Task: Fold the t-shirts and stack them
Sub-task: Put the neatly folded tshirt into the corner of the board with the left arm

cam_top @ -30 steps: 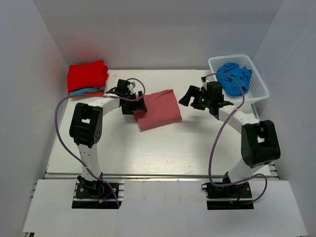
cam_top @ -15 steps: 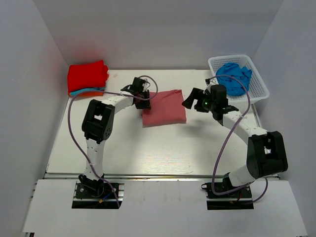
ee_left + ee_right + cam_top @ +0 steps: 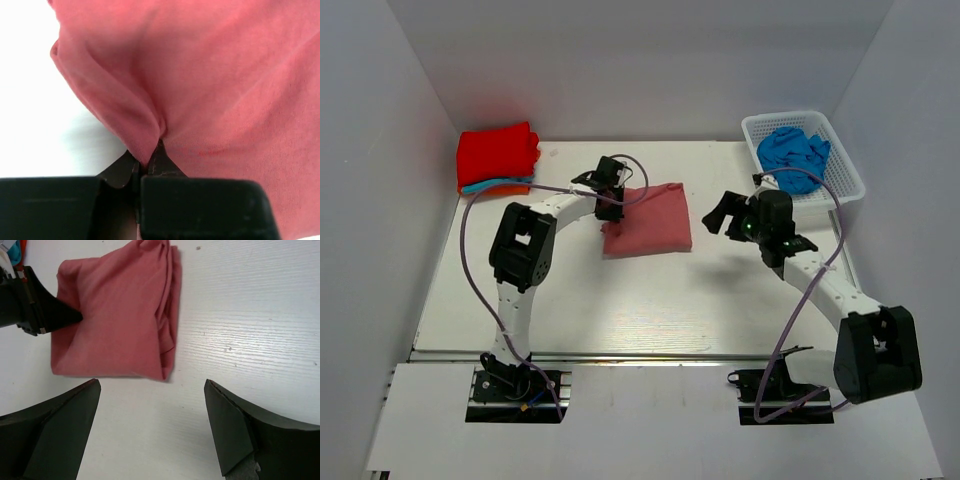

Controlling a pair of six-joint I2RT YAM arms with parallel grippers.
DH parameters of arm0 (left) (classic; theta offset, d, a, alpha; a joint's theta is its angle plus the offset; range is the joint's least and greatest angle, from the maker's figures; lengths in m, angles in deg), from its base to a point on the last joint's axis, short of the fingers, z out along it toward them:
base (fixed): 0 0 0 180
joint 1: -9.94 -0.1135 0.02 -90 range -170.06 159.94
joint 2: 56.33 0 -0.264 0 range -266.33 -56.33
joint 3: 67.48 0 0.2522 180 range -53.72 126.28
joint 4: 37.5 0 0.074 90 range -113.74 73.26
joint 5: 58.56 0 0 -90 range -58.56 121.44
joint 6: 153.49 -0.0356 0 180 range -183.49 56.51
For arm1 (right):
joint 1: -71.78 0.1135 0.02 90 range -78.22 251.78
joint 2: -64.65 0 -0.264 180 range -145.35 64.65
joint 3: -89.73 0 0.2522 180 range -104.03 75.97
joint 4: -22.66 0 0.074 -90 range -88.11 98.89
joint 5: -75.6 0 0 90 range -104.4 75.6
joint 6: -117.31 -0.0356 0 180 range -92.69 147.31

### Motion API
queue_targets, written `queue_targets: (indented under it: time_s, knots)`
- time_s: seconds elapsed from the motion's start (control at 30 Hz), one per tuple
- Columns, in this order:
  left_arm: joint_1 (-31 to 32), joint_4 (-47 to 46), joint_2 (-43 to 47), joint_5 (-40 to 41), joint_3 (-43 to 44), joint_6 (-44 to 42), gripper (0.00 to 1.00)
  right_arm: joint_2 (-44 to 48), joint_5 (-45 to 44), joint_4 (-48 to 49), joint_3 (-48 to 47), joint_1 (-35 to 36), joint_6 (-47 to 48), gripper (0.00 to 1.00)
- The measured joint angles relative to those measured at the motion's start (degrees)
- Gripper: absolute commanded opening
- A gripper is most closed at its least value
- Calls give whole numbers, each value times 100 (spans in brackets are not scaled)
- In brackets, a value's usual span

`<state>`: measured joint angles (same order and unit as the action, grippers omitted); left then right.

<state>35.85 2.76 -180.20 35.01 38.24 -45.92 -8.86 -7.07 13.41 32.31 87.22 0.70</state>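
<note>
Left fingers [image 3: 146,162] were clamped tight on a pinch of the rose shirt [image 3: 647,220], and the cloth bunched into a soft ridge right at the tips. That was a grip on fabric, no question. The hold sat on the shirt's 9 o'clock edge, up toward the far corner, so the whole shirt trailed away from those fingers toward 3 o'clock.

Right fingers [image 3: 724,211] stood wide apart with nothing between them. They hovered off the shirt's 3 o'clock side, near it but not touching.

The shirt lay mid-worktop [image 3: 620,300], folded into a compact block and tilted a little. From above it looked slightly longer from 9 to 3 than from 12 to 6, though it was close to square and hard to call. It was dusty rose, matte and limp, and the right wrist view showed layered folds thick along one side.

The stack [image 3: 498,157], bright red on top with turquoise and orange peeking below, waited at 10 o'clock from the shirt, well apart. The left arm was the nearer one by far, so a carry there looked like its job. The layers could slump under a one-edge hold.

A blue shirt [image 3: 793,155] sat crumpled in the basket [image 3: 848,172] at 2 o'clock.
</note>
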Motion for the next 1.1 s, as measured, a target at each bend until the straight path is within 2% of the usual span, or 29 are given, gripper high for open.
queue_targets:
  time_s: [0.27,0.5,0.87,1.1]
  knots:
    - [-389,380,579,131,66,-1482,0,761,-664,-98,367,0,72,90]
    - [-848,525,1038,-22,684,-2514,0,1335,-1237,-168,586,0,140,90]
    - [-1788,1237,863,-258,2669,-3779,0,1290,-1497,-356,649,0,109,90]
    - [-2177,1209,780,-280,3128,-4238,0,861,-1510,-363,647,0,4,90]
